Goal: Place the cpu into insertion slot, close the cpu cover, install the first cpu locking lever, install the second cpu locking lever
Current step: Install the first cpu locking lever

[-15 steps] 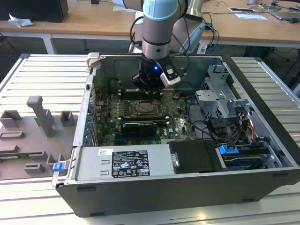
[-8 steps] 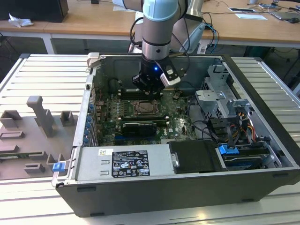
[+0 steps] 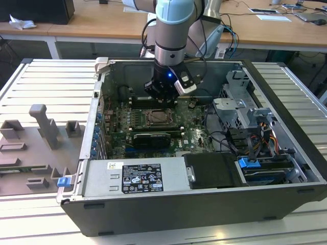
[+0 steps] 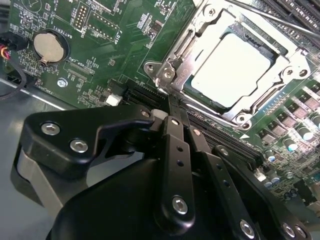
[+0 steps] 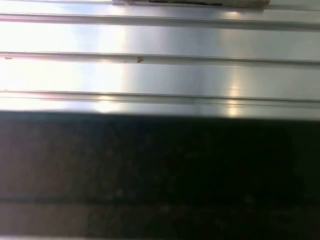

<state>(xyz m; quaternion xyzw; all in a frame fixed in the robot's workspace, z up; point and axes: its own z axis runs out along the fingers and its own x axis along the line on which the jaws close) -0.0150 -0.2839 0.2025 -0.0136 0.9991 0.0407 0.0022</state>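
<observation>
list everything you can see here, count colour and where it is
computer case: 1, black, open on the slatted metal table
motherboard: 1, green, on the case floor
cpu: 1, pale silver, seated in the socket
cpu cover: 1, silver, closed around the cpu
coin battery: 1, silver, on the motherboard
power supply: 1, silver, front of the case
grey fixtures: several, exterior view's left
gripper: 1, black, jaws together beside the socket corner

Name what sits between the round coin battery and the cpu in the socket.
In the second wrist view, green motherboard with small components lies between the coin battery and the cpu, then the silver cpu cover framing the chip.
</observation>
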